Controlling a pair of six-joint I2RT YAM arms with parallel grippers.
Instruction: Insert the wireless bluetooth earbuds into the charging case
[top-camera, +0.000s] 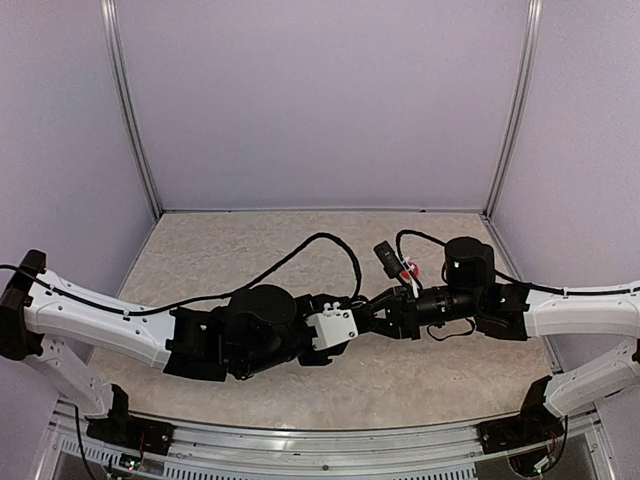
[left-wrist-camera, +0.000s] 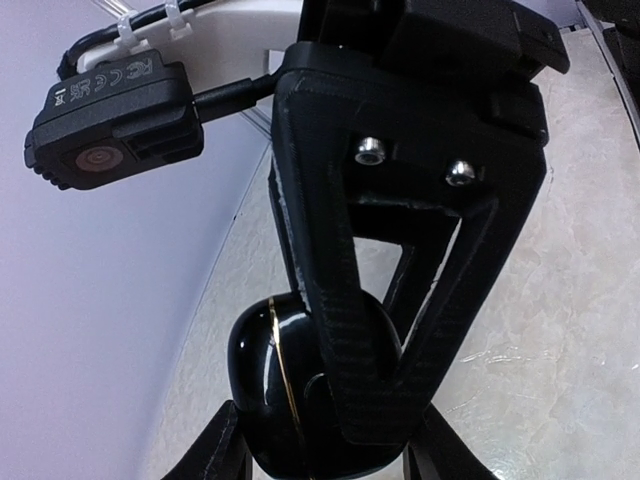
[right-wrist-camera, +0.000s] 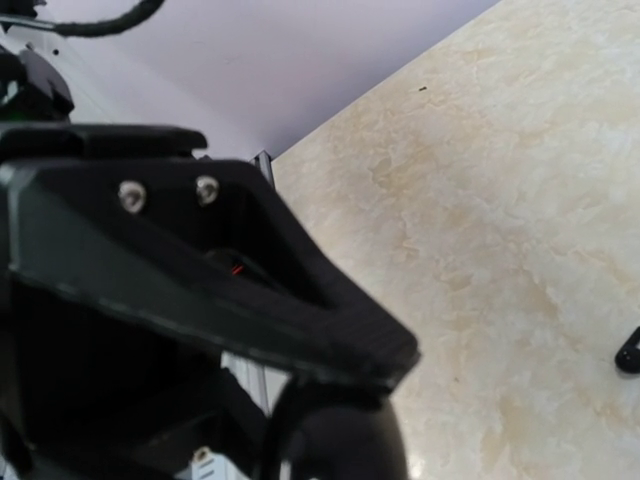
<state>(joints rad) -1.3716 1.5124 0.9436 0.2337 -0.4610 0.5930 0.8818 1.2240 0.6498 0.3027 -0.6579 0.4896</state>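
Note:
A glossy black charging case (left-wrist-camera: 262, 372) with a thin gold seam sits closed between my left gripper's (left-wrist-camera: 325, 455) two fingers, well above the table. My right gripper (top-camera: 372, 316) meets it from the other side. One right finger (left-wrist-camera: 350, 300) lies flat across the case's face and its other finger is hidden. The case also shows blurred at the bottom of the right wrist view (right-wrist-camera: 345, 445). A small black object (right-wrist-camera: 630, 352) lies on the table at that view's right edge and may be a black earbud. No red earbud is in view.
The marbled beige table (top-camera: 300, 250) is walled by lilac panels at the back and sides. A black cable (top-camera: 300, 250) loops over the table behind the left arm. The right wrist camera (left-wrist-camera: 110, 120) hangs close above the left gripper.

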